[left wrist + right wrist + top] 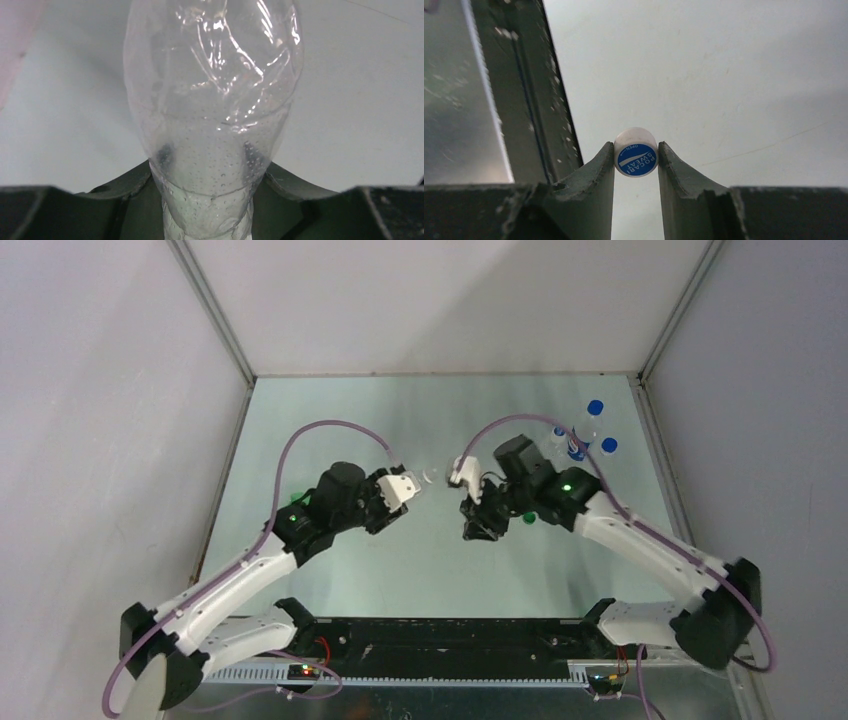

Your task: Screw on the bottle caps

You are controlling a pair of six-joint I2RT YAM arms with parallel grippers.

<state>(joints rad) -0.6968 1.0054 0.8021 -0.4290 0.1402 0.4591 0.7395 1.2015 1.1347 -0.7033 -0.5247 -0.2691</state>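
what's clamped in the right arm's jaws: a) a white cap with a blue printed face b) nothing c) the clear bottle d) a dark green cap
a: the white cap with its blue printed face sits pinched between the right jaws in the right wrist view.

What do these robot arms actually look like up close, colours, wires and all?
The left arm and right arm are white links between chunky black joints. A purple cable loops off each, and a small green light glows near each wrist. The fingers are dark grey-green curved wedges, scuffed and speckled.
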